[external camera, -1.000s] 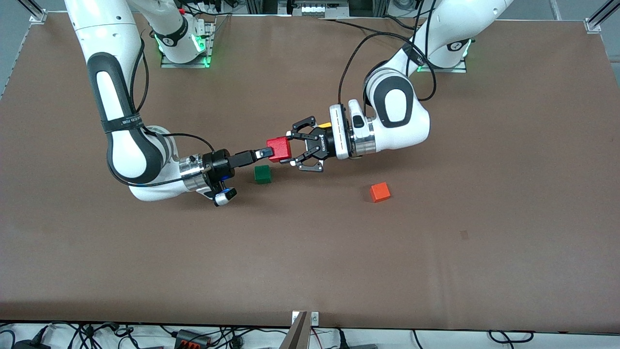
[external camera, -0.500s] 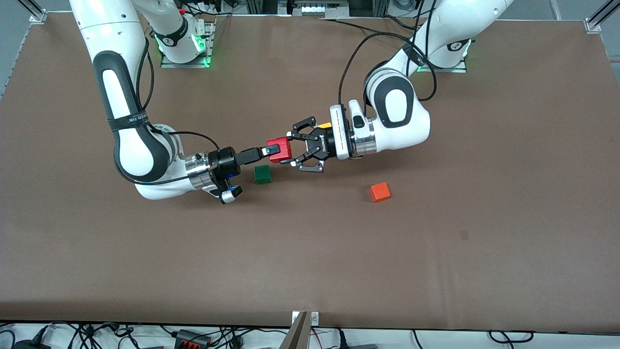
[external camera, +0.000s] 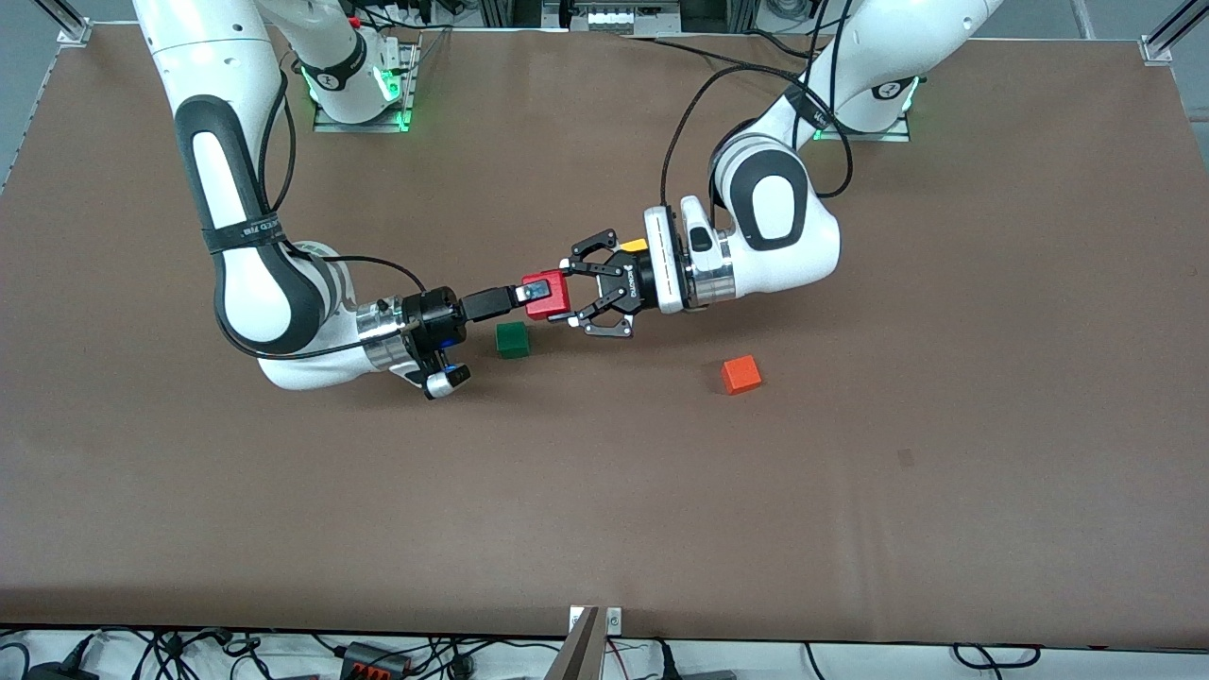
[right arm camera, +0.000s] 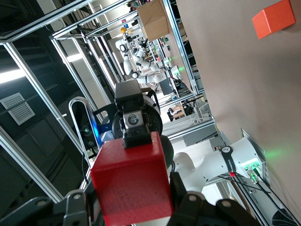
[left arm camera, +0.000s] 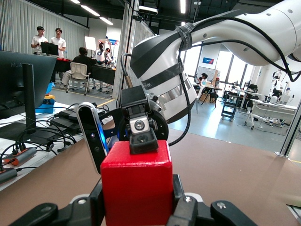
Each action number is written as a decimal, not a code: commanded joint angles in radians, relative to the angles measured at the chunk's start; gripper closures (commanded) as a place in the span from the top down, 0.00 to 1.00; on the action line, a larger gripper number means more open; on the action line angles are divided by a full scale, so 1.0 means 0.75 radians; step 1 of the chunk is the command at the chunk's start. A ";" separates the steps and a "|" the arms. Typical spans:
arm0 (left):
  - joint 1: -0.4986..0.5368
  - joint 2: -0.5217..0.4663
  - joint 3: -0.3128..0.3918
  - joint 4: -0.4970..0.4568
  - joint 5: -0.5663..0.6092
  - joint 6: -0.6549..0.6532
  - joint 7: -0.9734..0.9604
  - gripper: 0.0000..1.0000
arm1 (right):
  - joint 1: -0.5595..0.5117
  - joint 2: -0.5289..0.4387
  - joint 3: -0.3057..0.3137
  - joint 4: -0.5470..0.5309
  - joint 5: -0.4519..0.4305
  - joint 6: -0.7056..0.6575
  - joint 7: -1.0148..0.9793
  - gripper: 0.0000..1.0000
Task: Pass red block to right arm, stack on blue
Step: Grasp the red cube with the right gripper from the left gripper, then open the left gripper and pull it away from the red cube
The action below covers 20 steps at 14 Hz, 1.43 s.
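Note:
The red block (external camera: pixel 548 295) is held in the air between both grippers, over the table's middle. My left gripper (external camera: pixel 570 294), the linkage claw, is shut on its sides, as the left wrist view shows (left arm camera: pixel 136 202). My right gripper (external camera: pixel 525 297) has its slim fingers around the block's other end. One of its fingers (left arm camera: pixel 142 139) lies on the block's top face and the other is hidden below. The block fills the lower middle of the left wrist view (left arm camera: pixel 136 188) and of the right wrist view (right arm camera: pixel 131 183). The blue cube is out of view.
A green cube (external camera: pixel 512 339) sits on the table just under the handover, nearer the front camera. An orange-red cube (external camera: pixel 741 375) lies toward the left arm's end and also shows in the right wrist view (right arm camera: pixel 274 18). A yellow piece (external camera: pixel 633 244) peeks out by the left wrist.
My right gripper has moved in toward the left gripper until its fingers reach over the red block. The left arm and the block have hardly moved.

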 commanded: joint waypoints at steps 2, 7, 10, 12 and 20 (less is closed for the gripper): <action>0.006 0.001 -0.017 0.022 -0.048 0.046 0.110 0.99 | 0.008 -0.014 -0.002 -0.013 0.026 0.001 0.022 0.13; 0.036 -0.027 -0.017 0.020 -0.046 0.035 0.098 1.00 | 0.003 -0.014 -0.002 -0.013 0.028 0.001 0.032 0.00; 0.055 -0.048 -0.015 0.016 -0.040 0.031 0.096 1.00 | 0.003 -0.018 -0.008 -0.011 0.012 0.001 0.028 0.00; 0.081 -0.050 -0.017 0.014 -0.038 -0.001 0.094 1.00 | -0.013 -0.035 -0.021 -0.007 -0.063 0.003 0.028 0.00; 0.335 -0.048 -0.005 0.020 0.572 -0.400 -0.182 1.00 | -0.144 -0.035 -0.088 0.068 -0.815 0.015 0.028 0.00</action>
